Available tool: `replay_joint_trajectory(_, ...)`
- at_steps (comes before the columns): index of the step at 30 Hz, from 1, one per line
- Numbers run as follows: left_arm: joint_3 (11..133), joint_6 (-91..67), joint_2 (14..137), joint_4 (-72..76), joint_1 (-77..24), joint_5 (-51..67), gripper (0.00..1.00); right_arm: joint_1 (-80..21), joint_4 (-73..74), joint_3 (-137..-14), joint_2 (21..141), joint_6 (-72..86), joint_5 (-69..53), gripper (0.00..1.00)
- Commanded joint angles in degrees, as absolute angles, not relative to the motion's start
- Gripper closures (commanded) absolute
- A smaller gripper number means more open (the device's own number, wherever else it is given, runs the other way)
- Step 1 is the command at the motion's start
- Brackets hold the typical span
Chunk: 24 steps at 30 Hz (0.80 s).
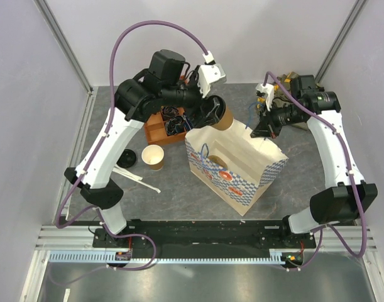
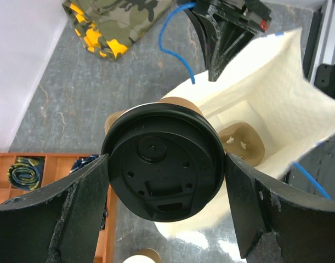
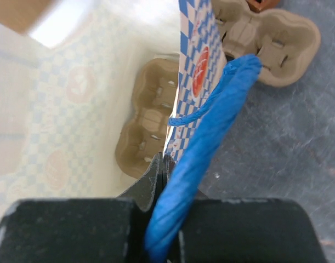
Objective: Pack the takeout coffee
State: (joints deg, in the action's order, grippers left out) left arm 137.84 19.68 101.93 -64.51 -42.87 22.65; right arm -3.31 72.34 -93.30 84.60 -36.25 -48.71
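The takeout coffee [image 1: 220, 119] is a brown paper cup with a round black lid [image 2: 164, 161]. My left gripper [image 1: 214, 116] is shut on it, one finger on each side of the lid [image 2: 166, 181]. It hangs tilted over the rear left rim of an open paper bag [image 1: 237, 168], which has a blue checked print. A cardboard cup carrier [image 2: 242, 143] lies in the bottom of the bag [image 2: 277, 104]. My right gripper [image 1: 261, 129] is shut on the bag's far rim [image 3: 166, 162], holding the mouth open. The blue twisted handle [image 3: 214, 129] runs over its fingers.
A lidless tan cup [image 1: 153, 156] and a loose black lid [image 1: 127, 157] stand left of the bag, with white sticks [image 1: 139, 180] near them. An orange compartment tray [image 1: 165, 126] sits behind. A second cardboard carrier [image 3: 272, 46] lies outside the bag. A camouflage pouch [image 2: 118, 22] lies at the back.
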Motion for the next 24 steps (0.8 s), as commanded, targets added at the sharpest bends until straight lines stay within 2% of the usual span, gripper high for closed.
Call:
replay_joint_trajectory(1, 133.3, 23.7, 98.4, -65.3, -43.4, 24.0, 0.43, -4.8, 74.3, -99.6, 87.7, -44.0, -50.5, 1.0)
replay_joint_trajectory(12, 122.3, 28.6, 95.4, -62.0, -43.7, 25.0, 0.45, -10.9, 72.8, -104.9, 88.5, -46.0, -43.7, 1.0)
replay_joint_trajectory(20, 114.1, 32.9, 93.4, -56.3, -44.8, 22.4, 0.45, -14.9, 63.2, -102.6, 84.6, -32.2, -35.4, 1.0)
replay_joint_trajectory(24, 108.0, 35.5, 90.6, -51.0, -45.4, 21.4, 0.46, -16.3, 59.3, -99.8, 81.7, -28.5, -35.1, 1.0)
